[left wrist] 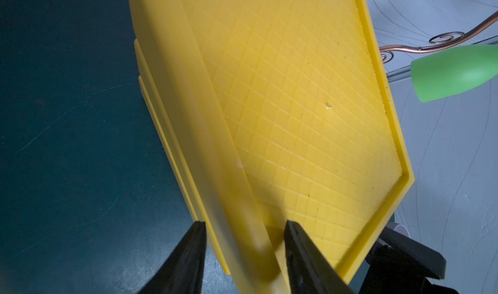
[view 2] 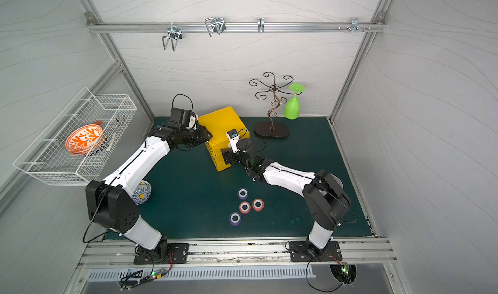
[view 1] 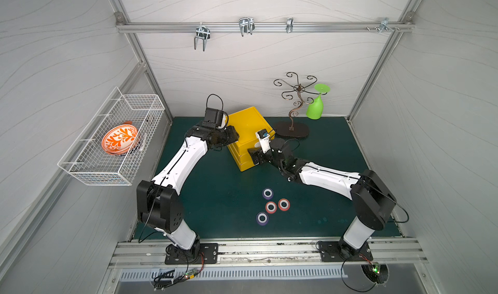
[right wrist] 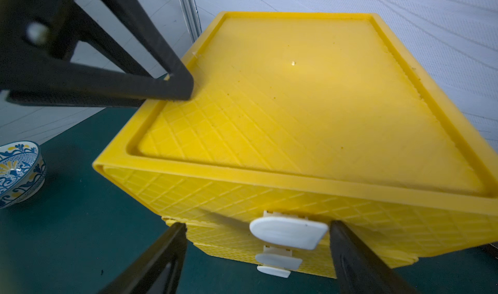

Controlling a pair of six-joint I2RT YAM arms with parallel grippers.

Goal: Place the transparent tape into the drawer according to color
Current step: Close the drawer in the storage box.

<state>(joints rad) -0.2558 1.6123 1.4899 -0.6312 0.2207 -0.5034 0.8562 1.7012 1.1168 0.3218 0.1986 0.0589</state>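
In both top views you see the yellow box (view 1: 246, 125) (view 2: 221, 123) near the tabletop's (view 1: 215, 198) back edge, about mid-width, with its drawers (view 1: 242, 155) facing the front. Four tape rolls lie flat nearer the front edge, in a loose cluster. There are two purple rolls (view 1: 267, 193) (view 1: 262, 218) and two red rolls (view 1: 270, 207) (view 1: 283, 204), the reds side by side. Your left gripper (view 1: 235, 137) reaches the box's top at its left edge. Your right gripper (view 1: 254, 156) sits at the drawer fronts.

In the left wrist view, your left gripper (left wrist: 244, 241) straddles the box's raised top rim. You cannot tell whether it pinches the rim.

In the right wrist view, your right gripper (right wrist: 258, 225) is spread wide on either side of the top drawer's (right wrist: 215, 198) white handle (right wrist: 288, 232) and holds nothing. One left finger (right wrist: 172, 88) rests on the box's top near a corner.
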